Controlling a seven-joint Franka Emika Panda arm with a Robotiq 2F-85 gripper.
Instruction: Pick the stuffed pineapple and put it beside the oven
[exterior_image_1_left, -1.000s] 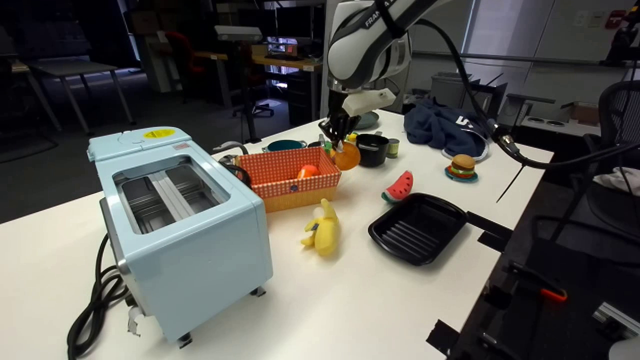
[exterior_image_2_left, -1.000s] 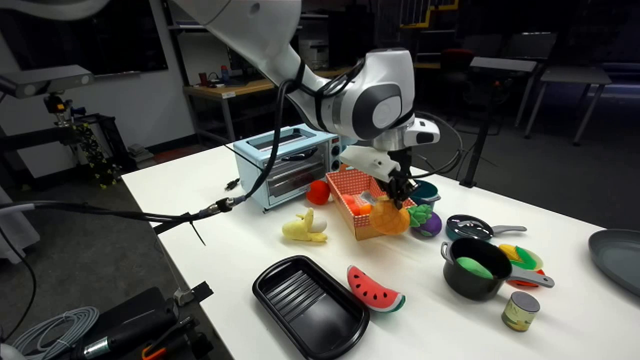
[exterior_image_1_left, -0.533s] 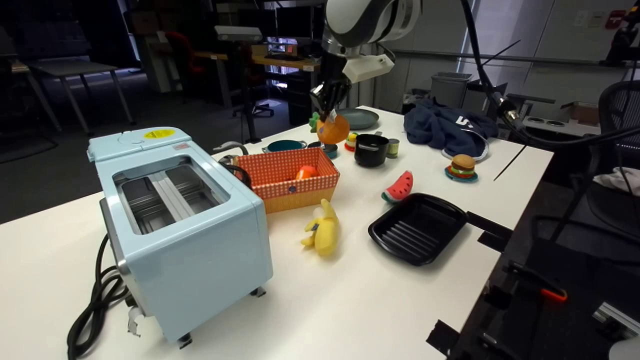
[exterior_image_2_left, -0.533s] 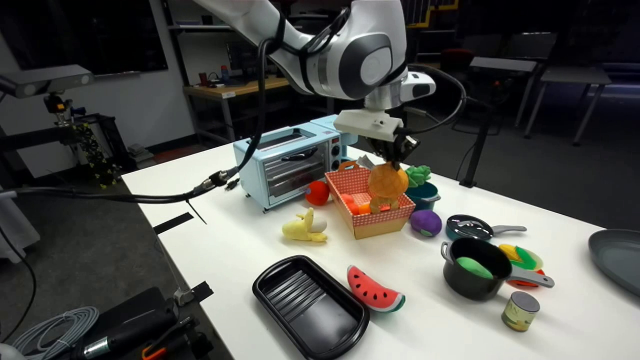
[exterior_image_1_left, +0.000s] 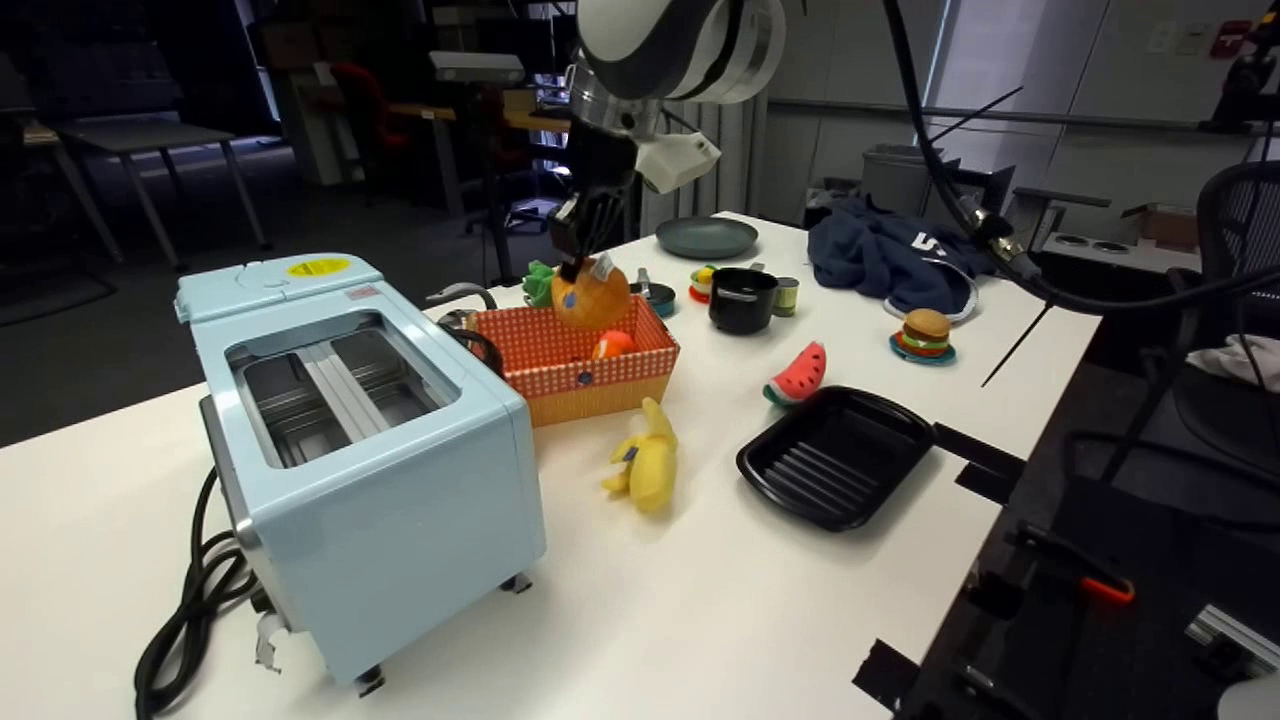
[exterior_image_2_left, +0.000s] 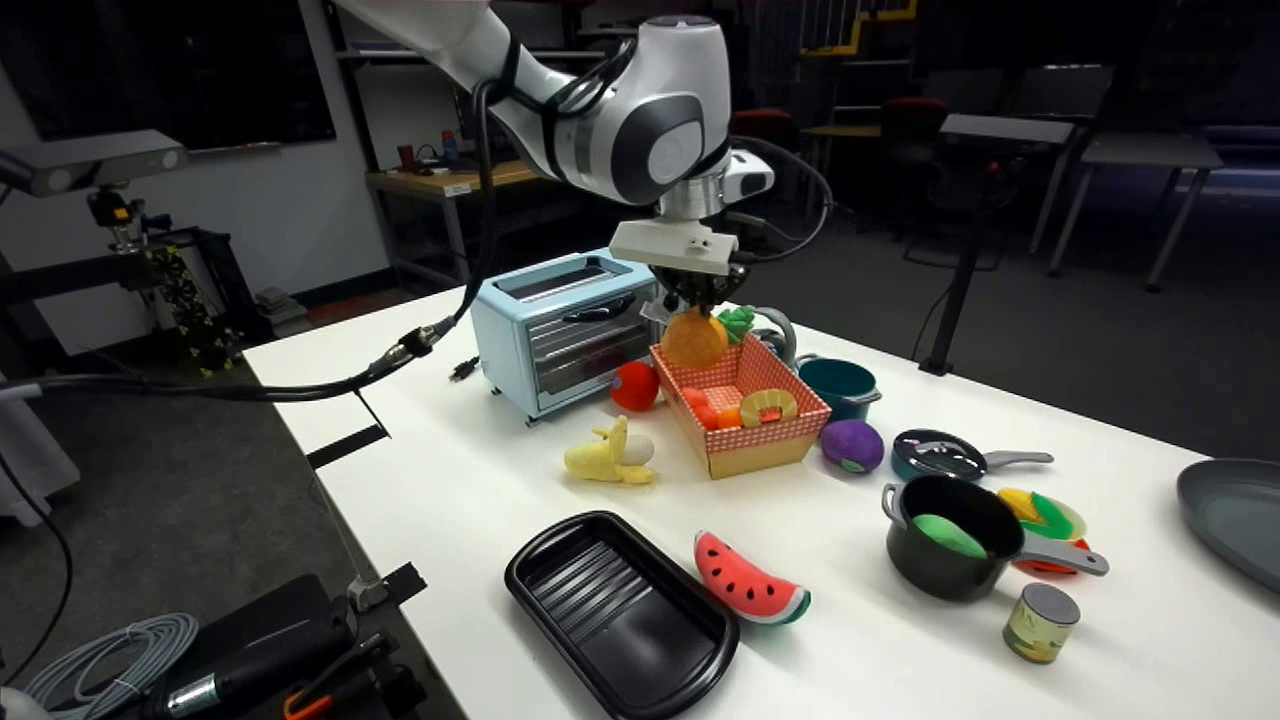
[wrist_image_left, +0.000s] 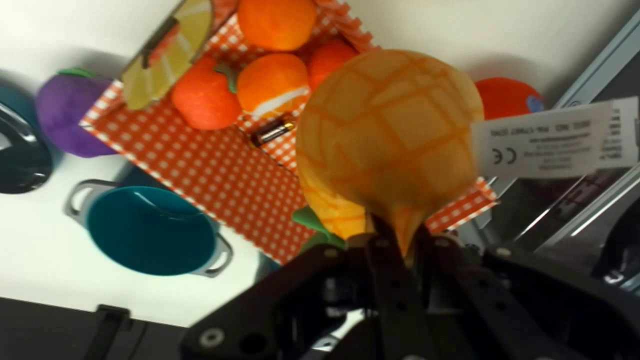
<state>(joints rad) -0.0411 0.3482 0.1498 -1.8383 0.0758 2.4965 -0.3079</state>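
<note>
- Arm (exterior_image_2_left: 625, 140): in an exterior view its forearm slants down toward the checked basket (exterior_image_2_left: 760, 457); the rounded wrist joint sits above the basket and bends so that the last part points downward, leaning only a little.
- Blue oven (exterior_image_1_left: 420, 560): just beside the basket, upright on its feet.
- Basket: upright, with several orange toy fruits (wrist_image_left: 275, 25) lying inside toward one end.
- Gripper (wrist_image_left: 404, 240): over the basket, aimed down, its fingers (wrist_image_left: 390, 277) pressed together on a narrow fold of orange fabric.
- White housing (exterior_image_2_left: 672, 246): sticks out sideways from the arm's end, above the basket.
- Stuffed pineapple (wrist_image_left: 387, 135): hangs from that pinch over the basket, its green leaves (exterior_image_2_left: 737, 322) off to one side; whether it touches the basket cannot be told.
- White label (wrist_image_left: 545, 145): juts from the pineapple, reaching past the basket's edge in the wrist view.
</note>
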